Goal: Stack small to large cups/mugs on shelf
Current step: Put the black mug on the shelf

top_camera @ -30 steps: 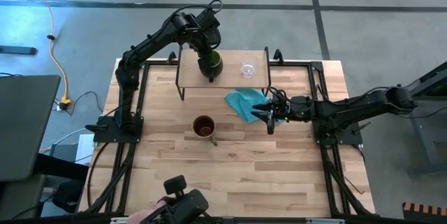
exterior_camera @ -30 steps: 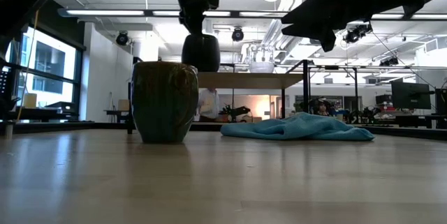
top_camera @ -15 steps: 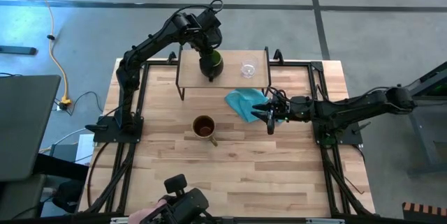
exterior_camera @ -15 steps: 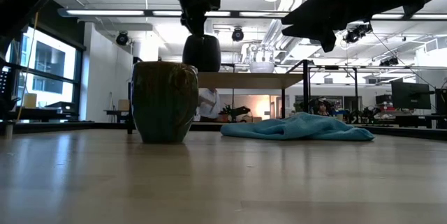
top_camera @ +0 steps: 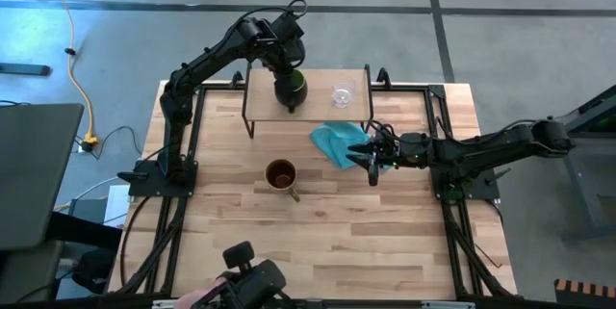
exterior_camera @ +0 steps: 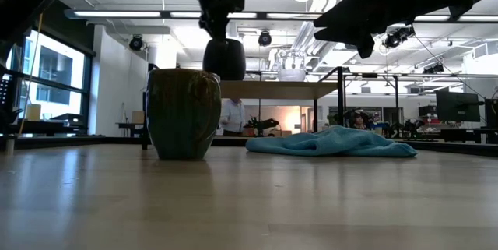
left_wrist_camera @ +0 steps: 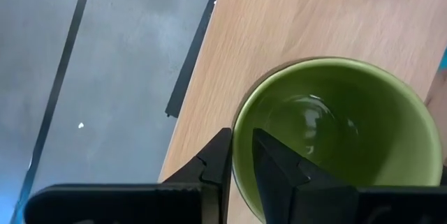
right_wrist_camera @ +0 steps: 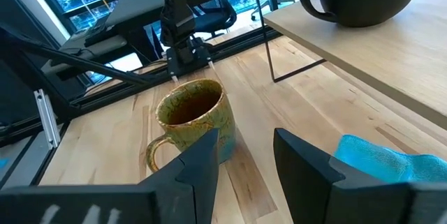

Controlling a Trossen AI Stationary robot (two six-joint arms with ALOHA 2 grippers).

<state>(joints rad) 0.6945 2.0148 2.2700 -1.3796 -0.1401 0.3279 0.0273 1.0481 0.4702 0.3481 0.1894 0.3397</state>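
My left gripper (top_camera: 287, 70) is over the shelf (top_camera: 318, 107), a light-wood board on thin black legs at the table's far side, and is shut on the dark mug with green inside (top_camera: 292, 89). The small clear glass cup (top_camera: 342, 94) stands on the shelf to the mug's right. The tan-brown handled mug (top_camera: 281, 175) stands upright on the tabletop in front of the shelf. My right gripper (top_camera: 372, 162) hovers open and empty over the table to the right of that mug, at the edge of a blue cloth (top_camera: 336, 141). My left gripper pinches the dark mug's rim (left_wrist_camera: 237, 116) with one finger (left_wrist_camera: 276, 172) inside the green hollow and one finger (left_wrist_camera: 216, 165) outside the wall. The fingers come from above, pointing down. The mug is upright, its base (right_wrist_camera: 360, 23) at the shelf board; whether it rests there I cannot tell.
The blue cloth (exterior_camera: 334, 142) lies crumpled on the tabletop between the shelf and my right gripper. Black frame rails (top_camera: 183, 145) run along the table's left and right sides. A person's hand (top_camera: 197, 296) and a black device show at the near edge.
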